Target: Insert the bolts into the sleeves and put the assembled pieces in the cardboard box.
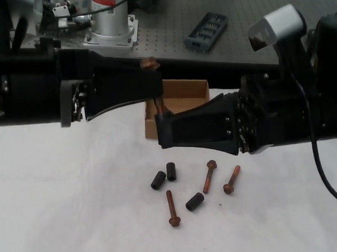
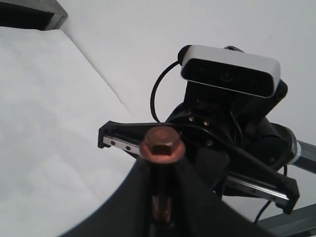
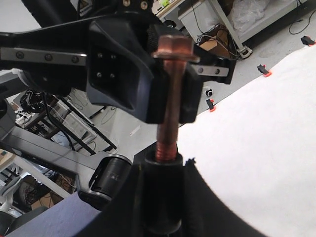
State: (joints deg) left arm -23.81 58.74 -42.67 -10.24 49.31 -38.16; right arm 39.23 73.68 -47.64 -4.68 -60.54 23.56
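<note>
We see the bolt [image 3: 170, 98] tip in the sleeve [image 3: 163, 197], beside the cardboard box [image 1: 187, 84].
Our left gripper [image 2: 160, 170] clamps the bolt, our right gripper [image 3: 163, 173] grasps the sleeve; the box's contents are half hidden, perhaps nothing.

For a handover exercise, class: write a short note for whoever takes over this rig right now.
Left hand: shut on a copper-coloured hex-head bolt.
Right hand: shut on a black cylindrical sleeve, bolt tip at its mouth.
Loose on the white cloth: three bolts, three sleeves.
The brown cardboard box stands behind them.
Done: one insertion started.
Left: finish it, box it, assemble the other three.
</note>
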